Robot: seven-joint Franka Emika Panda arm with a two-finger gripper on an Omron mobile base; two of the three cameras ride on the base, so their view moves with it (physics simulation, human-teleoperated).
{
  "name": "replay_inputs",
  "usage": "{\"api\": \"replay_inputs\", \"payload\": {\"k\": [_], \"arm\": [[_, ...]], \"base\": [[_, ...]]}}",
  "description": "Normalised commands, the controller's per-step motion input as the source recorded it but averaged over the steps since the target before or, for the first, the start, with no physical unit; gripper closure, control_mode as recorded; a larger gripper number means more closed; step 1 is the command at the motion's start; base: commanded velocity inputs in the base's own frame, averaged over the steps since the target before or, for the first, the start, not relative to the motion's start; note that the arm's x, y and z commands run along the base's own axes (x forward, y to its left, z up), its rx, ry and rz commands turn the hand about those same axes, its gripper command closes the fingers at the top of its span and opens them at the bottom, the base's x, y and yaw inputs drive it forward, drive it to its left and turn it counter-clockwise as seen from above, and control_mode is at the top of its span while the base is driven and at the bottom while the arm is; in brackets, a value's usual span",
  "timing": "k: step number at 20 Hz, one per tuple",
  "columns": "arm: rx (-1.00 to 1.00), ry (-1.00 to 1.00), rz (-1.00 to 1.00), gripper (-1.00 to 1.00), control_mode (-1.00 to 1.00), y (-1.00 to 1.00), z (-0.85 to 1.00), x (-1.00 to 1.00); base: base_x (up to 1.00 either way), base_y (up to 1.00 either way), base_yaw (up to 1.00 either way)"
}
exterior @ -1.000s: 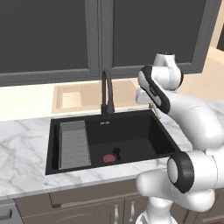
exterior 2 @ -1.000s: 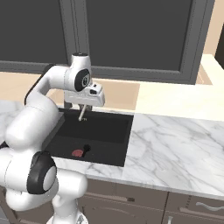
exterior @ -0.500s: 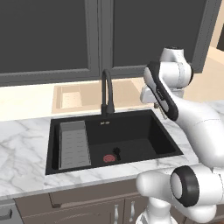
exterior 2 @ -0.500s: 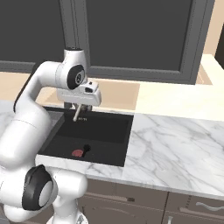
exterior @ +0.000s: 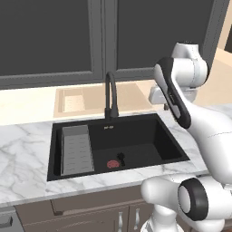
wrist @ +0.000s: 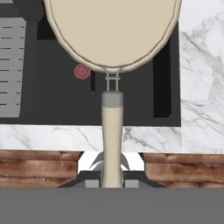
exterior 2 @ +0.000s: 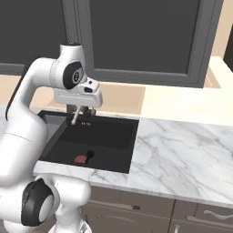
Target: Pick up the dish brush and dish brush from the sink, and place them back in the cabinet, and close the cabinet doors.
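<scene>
The two-finger gripper [exterior 2: 77, 113] has risen toward the frame's upper left, clamped on the cream round-headed dish brush [wrist: 112, 65]; the black brush [exterior: 121, 158] waits in the black sink [exterior: 170, 152].

Kitchen, sink [exterior: 170, 149], faucet [exterior: 110, 95], marble counter [exterior 2: 182, 150]

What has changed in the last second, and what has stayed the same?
The arm has lifted the gripper higher above the sink, carrying the cream dish brush up with it. The fingers stay shut on its handle. The black dish brush still lies beside the red drain, the rack insert has not moved, and the cabinet doors remain closed.
</scene>
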Motion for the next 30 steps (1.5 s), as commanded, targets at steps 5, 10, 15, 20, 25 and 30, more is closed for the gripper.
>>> {"api": "replay_inputs", "payload": {"k": [5, 10, 15, 20, 25, 30], "arm": [[0.00, 0.00, 0.02, 1.00, -1.00, 0.00, 0.25, -0.36], [0.00, 0.00, 0.01, 1.00, -1.00, 0.00, 0.17, -0.34], [0.00, 0.00, 0.00, 1.00, -1.00, 0.00, 0.18, -0.23], [0.00, 0.00, 0.00, 1.00, -1.00, 0.00, 0.09, -0.17], [0.00, 0.00, 0.00, 1.00, 1.00, 0.00, 0.01, -0.14], [0.00, 0.00, 0.00, 1.00, 1.00, 0.00, 0.00, 0.00]], "base": [[0.00, 0.00, 0.00], [0.00, 0.00, 0.00], [0.00, 0.00, 0.00], [0.00, 0.00, 0.00], [-0.13, 0.00, 0.00], [-0.50, 0.00, 0.01]]}}
